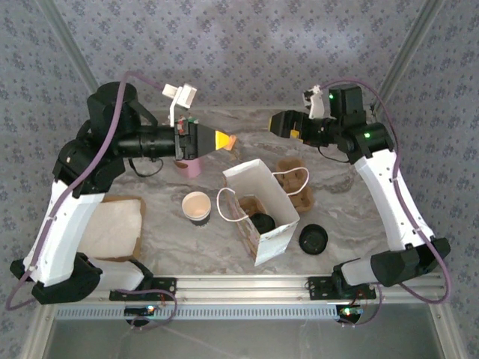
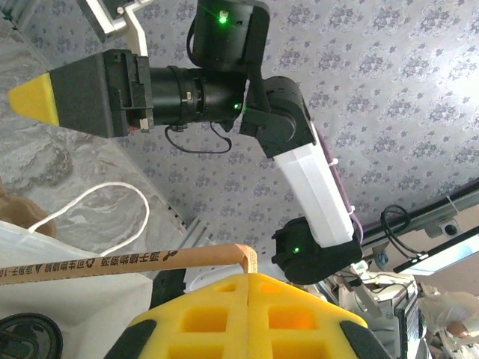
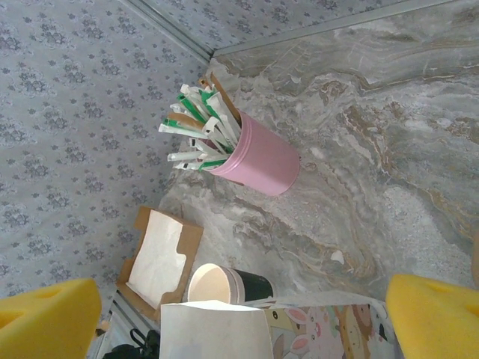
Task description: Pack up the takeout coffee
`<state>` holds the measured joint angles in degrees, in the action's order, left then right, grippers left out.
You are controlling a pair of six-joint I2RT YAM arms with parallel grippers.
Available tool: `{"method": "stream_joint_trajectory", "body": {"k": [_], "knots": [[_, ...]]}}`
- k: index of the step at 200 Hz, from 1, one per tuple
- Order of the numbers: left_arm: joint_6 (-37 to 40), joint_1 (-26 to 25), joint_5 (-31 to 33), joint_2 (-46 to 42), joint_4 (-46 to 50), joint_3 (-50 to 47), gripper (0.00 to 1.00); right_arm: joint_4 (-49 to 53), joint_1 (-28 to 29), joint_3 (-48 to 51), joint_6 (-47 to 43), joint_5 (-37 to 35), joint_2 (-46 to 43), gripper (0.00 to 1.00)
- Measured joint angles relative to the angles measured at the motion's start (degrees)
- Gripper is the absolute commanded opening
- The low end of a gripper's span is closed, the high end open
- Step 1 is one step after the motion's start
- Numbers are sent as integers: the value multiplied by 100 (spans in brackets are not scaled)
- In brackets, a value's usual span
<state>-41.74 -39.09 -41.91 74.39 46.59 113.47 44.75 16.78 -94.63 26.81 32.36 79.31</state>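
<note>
yellow pads of the left gripper [image 2: 247,278] sit right under our lens, pressed shut on a thin brown stick [image 2: 112,263] that runs out sideways from the jaws, so that one is busy. across from it we have the right gripper [image 3: 239,318], jaws spread wide and nothing between them, hanging high over the far side of the table [image 1: 352,217].

moving outward, we pick up the paper cup [image 1: 197,206]. it stands upright with its mouth open to the ceiling and no lid on, just beside the white paper bag [image 1: 254,183], on the bag's left. the black lid [image 1: 313,238] lies flat on the table on the bag's right, well apart from the cup, with the bag between them. something dark and round sits down in the bag; we cannot tell what.

here is what counts: the cup lies nearer the left gripper, toward the arm bases from its jaws, past the pink cup [image 3: 254,157]. the lid lies on the free right gripper's side, near the cup carrier [image 1: 296,179]. we reckon cup and lid must meet first, and the bag stands in the way.
</note>
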Motion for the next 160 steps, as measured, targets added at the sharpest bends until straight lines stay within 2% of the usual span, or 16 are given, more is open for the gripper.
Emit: {"method": "stream_joint_trajectory", "body": {"k": [90, 160], "knots": [[-232, -155, 116, 72, -450, -1060, 0, 2, -79, 179, 0, 2, -92, 100], [-70, -155, 616, 214, -214, -1405, 0, -22, -151, 433, -2, 13, -92, 100]]}}
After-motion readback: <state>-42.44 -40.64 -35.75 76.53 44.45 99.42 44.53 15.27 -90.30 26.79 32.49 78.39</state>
